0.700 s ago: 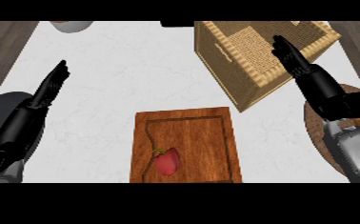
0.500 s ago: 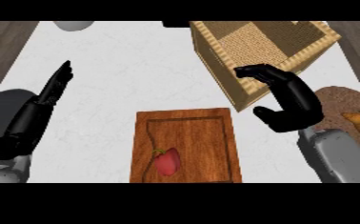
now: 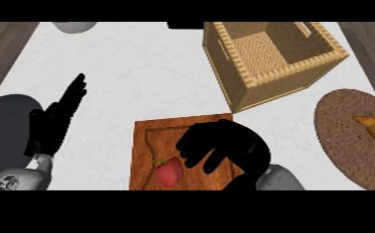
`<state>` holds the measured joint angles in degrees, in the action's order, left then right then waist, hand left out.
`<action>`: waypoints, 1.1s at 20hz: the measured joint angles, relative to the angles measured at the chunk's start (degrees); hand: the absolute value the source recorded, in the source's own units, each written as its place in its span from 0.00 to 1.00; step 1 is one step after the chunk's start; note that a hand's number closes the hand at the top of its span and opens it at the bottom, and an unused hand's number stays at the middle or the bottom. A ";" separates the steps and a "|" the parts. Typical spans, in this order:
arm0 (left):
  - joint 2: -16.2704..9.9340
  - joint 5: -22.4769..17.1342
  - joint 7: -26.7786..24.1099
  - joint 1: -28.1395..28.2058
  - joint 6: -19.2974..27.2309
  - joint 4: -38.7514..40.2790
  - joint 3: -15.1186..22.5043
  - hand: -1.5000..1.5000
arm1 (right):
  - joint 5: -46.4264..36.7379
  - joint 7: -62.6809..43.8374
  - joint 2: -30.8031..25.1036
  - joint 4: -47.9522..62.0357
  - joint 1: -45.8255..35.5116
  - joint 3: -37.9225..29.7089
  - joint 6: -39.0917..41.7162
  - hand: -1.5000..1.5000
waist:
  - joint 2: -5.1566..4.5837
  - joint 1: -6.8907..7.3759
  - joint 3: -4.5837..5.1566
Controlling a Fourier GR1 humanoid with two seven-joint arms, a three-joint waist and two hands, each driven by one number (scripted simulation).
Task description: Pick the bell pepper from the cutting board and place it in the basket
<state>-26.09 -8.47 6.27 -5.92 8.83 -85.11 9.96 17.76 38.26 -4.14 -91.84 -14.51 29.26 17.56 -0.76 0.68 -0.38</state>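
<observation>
Head view: steep look down onto a pale table (image 3: 147,73) with a dark edge strip at far left and far right.
Cutting board: the wooden cutting board (image 3: 150,143) lies at the near middle of the table, with a groove running inside its rim.
Bell pepper: the red bell pepper (image 3: 169,173) with a green stem lies on the near part of the cutting board, left of its middle, touching nothing but the board.
Right hand: the right hand (image 3: 219,145) hangs over the cutting board, fingers curled downward and spread a little, holding nothing; its fingertips are just right of and above the bell pepper, and whether they touch it cannot be told.
Left hand: the left hand (image 3: 58,115) shows at the left side, fingers straight and pressed together, pointing to the far side, resting apart from the board.
Basket: the woven square basket (image 3: 242,73) stands at the far right, well apart from the bell pepper, its inside bare.
Plate: a brown woven plate (image 3: 341,133) sits at the right edge, near the basket, with a small orange thing (image 3: 364,122) on it.
Bowl: a grey round bowl (image 3: 73,26) is cut off at the far left edge.
</observation>
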 measured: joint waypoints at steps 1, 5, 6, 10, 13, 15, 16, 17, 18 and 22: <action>0.11 -0.04 0.49 -0.41 0.14 1.16 -0.37 0.50 | -2.88 2.39 0.48 -0.16 1.88 1.16 -1.64 0.00 | 0.19 -0.50 0.09; 0.67 0.33 2.79 -1.49 1.21 2.78 -0.73 0.50 | -14.80 3.75 -2.22 -0.62 4.79 1.86 -9.88 0.00 | 0.81 -2.04 0.33; 0.79 0.15 3.07 -1.73 1.32 3.16 -1.04 0.50 | -17.46 2.96 -3.78 -1.01 4.57 1.11 -11.55 0.00 | 0.91 -2.26 0.38; 0.95 0.21 4.41 -2.83 1.74 3.71 -1.45 0.50 | -26.82 -1.63 -12.44 -2.72 2.28 -1.97 -14.12 0.00 | 1.15 -2.56 0.49; 1.64 0.57 4.54 -2.81 2.06 4.33 -1.15 0.50 | -31.91 -5.25 -20.09 -5.50 1.48 -1.73 -11.05 0.00 | 1.23 -2.53 0.54; 1.94 0.87 4.67 -3.53 2.20 4.83 -1.17 0.50 | -33.51 -8.24 -24.33 -8.27 1.00 -1.09 -7.41 0.00 | 1.20 -2.41 0.54; 1.99 0.91 4.30 -3.62 1.90 5.10 -1.23 0.50 | -34.27 -8.87 -26.18 -9.26 1.29 -0.77 -5.89 0.00 | 1.15 -2.24 0.52; 2.56 1.34 4.94 -4.04 2.37 4.77 -0.81 0.50 | -34.59 -9.82 -27.47 -9.98 0.83 -0.60 -4.09 0.00 | 1.10 -1.98 0.50; 2.11 1.05 5.23 -4.49 1.73 4.89 -1.35 0.50 | -34.86 -10.83 -28.57 -11.38 1.26 -0.20 -2.58 0.00 | 1.06 -1.84 0.49; 3.19 2.01 5.49 -4.58 1.15 4.77 -1.60 0.50 | -34.49 -15.70 -30.52 -17.22 2.32 -0.82 3.49 0.00 | 0.96 -1.30 0.44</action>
<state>-22.90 -6.47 11.76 -10.50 9.99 -80.33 8.36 -16.73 22.56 -34.66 -109.05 -12.19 28.44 21.05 0.20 -0.61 0.06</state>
